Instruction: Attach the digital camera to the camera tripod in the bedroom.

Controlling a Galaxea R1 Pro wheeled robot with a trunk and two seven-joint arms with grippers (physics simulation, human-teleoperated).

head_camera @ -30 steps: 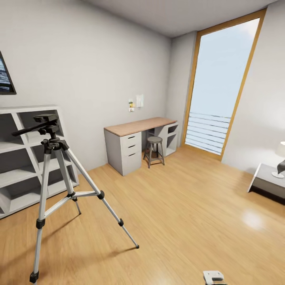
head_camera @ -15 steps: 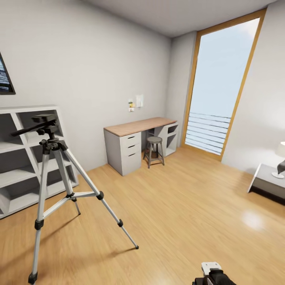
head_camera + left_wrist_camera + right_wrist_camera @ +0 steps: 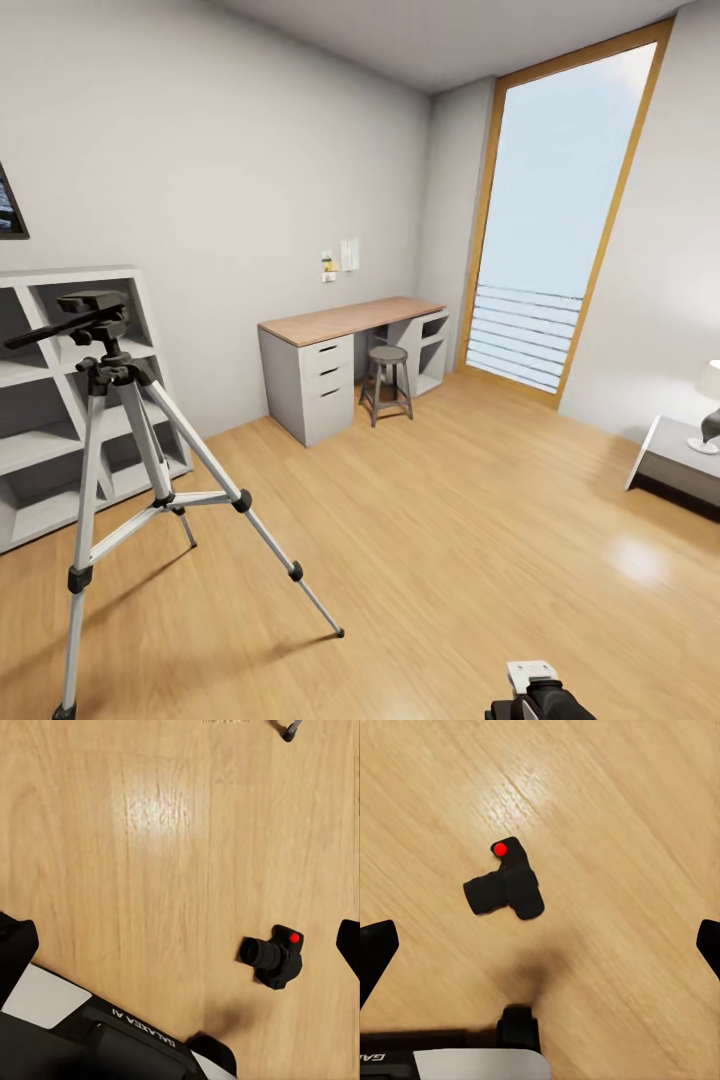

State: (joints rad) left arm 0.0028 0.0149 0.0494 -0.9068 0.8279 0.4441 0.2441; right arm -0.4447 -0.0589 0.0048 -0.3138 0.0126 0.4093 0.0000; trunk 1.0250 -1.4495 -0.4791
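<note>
The small black boxy digital camera (image 3: 505, 888) with a red dot lies on the light wood plank floor (image 3: 450, 520), lens barrel sideways. Seen from the right wrist, it sits at about eleven o'clock from the middle of the frame, between the widely spread fingertips of the right gripper (image 3: 540, 945), which grips nothing. The left gripper (image 3: 180, 952) is also spread wide and empty, with the camera near its right-hand fingertip. From the head, the tall silver-legged camera tripod (image 3: 105, 470) with its black pan head stands at about nine o'clock, before the white cube shelves (image 3: 40, 420), well apart from the camera. The risk lies in a descent that closes on the round lens barrel, which could roll or twist free.
</note>
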